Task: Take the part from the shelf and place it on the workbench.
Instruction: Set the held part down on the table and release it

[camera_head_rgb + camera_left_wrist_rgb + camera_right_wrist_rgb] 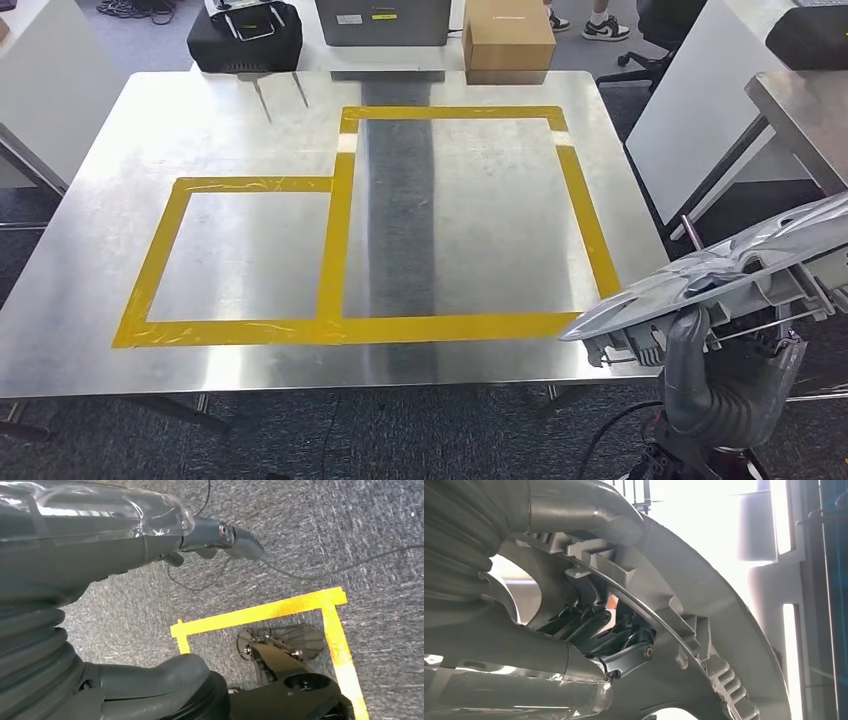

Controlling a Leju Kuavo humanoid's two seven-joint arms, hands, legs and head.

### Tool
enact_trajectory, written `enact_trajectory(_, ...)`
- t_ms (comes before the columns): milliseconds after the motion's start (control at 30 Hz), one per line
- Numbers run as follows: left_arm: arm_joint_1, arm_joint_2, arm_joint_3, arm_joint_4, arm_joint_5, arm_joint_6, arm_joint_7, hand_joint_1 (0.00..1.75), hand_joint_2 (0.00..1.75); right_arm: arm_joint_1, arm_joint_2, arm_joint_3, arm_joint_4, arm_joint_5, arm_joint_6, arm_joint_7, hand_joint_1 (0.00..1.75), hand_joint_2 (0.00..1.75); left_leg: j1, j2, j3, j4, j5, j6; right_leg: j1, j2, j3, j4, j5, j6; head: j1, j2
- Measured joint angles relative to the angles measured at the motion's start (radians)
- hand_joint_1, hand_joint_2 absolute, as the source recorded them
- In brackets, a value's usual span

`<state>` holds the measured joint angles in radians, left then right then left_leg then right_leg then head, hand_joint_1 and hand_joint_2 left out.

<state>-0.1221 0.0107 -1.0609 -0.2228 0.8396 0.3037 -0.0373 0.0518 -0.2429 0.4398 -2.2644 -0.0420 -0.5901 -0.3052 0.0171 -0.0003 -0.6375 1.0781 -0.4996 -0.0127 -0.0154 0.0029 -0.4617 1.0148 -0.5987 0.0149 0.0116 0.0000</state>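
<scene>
1. Two hands are to report. The right hand (700, 370) holds the part (730, 275): its thumb goes up against the part's underside and the dark fingers (624, 650) are closed on the ribbed inner side of the part.
2. Above the fingers, the part is a grey, curved plastic piece with ribs and a shiny outer face. It is lifted in the air and tilted.
3. Its low tip hangs just over the near right corner of the workbench (250, 110), apart from the surface.
4. Further from the fingers, on the workbench, yellow tape (335, 250) marks two rectangles, a small one and a larger one.
5. Beyond the far edge stand a cardboard box (508, 38) and a black bag (245, 40).
6. The left hand (150, 535) hangs over grey carpet (350, 525), holding nothing, with its one visible dark finger straight.
</scene>
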Motion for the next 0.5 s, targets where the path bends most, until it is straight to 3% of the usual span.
enact_trajectory(200, -0.002, 0.000, 0.000, 0.000, 0.000, 0.000, 0.000, 0.00, 1.75, -0.001, 0.000, 0.000, 0.000, 0.000, 0.000, 0.000, 1.75, 1.75, -0.002, -0.001, 0.000, -0.001, -0.005, 0.008, -0.001, -0.002, 0.011, -0.023, -0.009, 0.007, 0.009, 0.000)
enact_trajectory(500, -0.002, 0.001, 0.000, 0.000, -0.001, 0.000, 0.000, 0.00, 1.75, -0.002, 0.000, 0.000, 0.000, 0.004, 0.001, 0.000, 1.75, 1.75, -0.002, 0.001, 0.005, -0.002, -0.003, 0.013, -0.001, -0.002, 0.013, -0.025, -0.005, 0.013, 0.010, 0.000)
